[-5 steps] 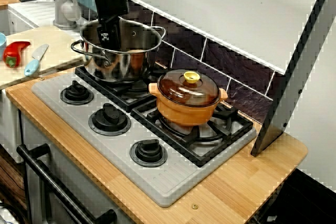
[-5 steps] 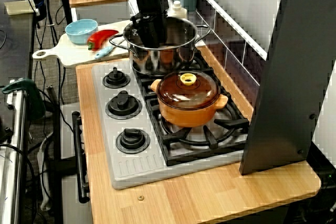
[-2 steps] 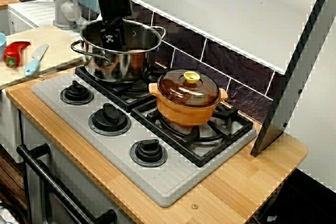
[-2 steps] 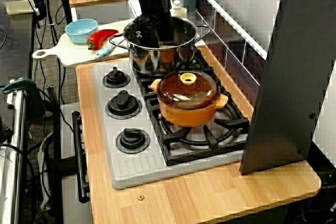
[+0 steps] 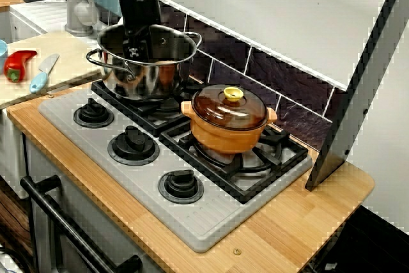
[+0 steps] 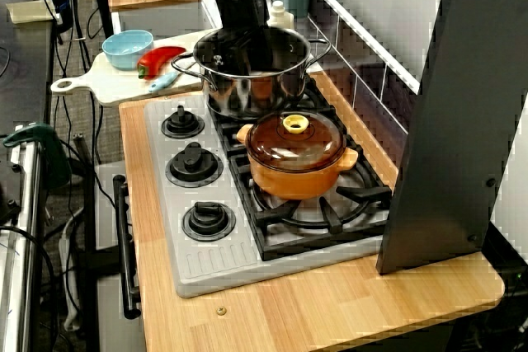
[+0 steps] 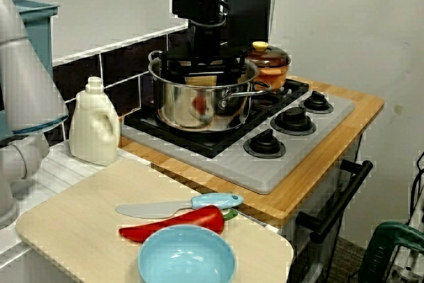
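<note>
**Gripper down in steel pot, finger state unreadable**

Gripper (image 5: 136, 52) hangs near vertical off the arm, with its tip below the rim of the steel pot (image 5: 137, 82). It sits toward the near-left wall in the low front view. I cannot tell whether it touches the wall.

Fingers: cannot tell if they are spread or closed. They are black against the dark pot interior in the low front view and the high view. From the board end, the black gripper body spans the pot mouth and hides the tips.

A tan item (image 7: 201, 81) shows inside the pot, right under the gripper. Its shape is unclear. I cannot tell whether the gripper touches or holds it.

The steel pot is upright on the grate at the cutting-board end of the grey stove (image 5: 211, 222), with no lid and both loop handles visible.

Around it:
- The orange pot (image 5: 229, 126) stands on the next grate, just beside the steel pot. Its brown glass lid is on, with a yellow knob (image 5: 232, 93). I cannot tell whether the two pots touch.
- Three black dials run along the stove's front edge.
- The cutting board (image 7: 73, 230) lies past the stove end. It carries a red pepper (image 7: 173, 225), a blue-handled knife (image 7: 182, 207) just beside the pepper, and a blue bowl (image 7: 187, 256).
- A cream jug-shaped bottle (image 7: 95, 130) stands by the tiled wall, near the steel pot.
</note>
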### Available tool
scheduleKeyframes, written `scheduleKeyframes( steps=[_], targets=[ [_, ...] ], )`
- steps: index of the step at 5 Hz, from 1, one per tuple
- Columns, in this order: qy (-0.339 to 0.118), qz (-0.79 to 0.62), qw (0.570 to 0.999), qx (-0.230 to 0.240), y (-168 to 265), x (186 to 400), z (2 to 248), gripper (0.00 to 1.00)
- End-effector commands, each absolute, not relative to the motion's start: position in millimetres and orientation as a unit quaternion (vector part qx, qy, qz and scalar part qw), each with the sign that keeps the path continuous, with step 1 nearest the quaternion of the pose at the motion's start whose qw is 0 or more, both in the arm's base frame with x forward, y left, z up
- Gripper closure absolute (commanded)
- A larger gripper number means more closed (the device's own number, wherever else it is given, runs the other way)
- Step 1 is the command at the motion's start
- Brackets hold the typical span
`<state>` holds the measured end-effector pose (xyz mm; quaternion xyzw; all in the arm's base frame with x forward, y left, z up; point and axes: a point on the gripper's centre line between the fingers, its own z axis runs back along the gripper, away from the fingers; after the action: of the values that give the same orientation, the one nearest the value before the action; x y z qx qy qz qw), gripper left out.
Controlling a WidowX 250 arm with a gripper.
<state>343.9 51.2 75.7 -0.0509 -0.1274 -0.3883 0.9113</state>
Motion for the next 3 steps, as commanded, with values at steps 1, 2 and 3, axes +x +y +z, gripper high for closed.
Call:
scheduleKeyframes(
  steps=[1,2,3],
  targets=[
    [-0.145,-0.389,0.909,-0.025,48.0,346.5,78.7,0.0],
    [-0.146,-0.389,0.909,-0.02,47.1,346.4,75.7,0.0],
    [-0.144,-0.382,0.913,-0.023,47.7,347.4,73.2,1.0]
  ],
)
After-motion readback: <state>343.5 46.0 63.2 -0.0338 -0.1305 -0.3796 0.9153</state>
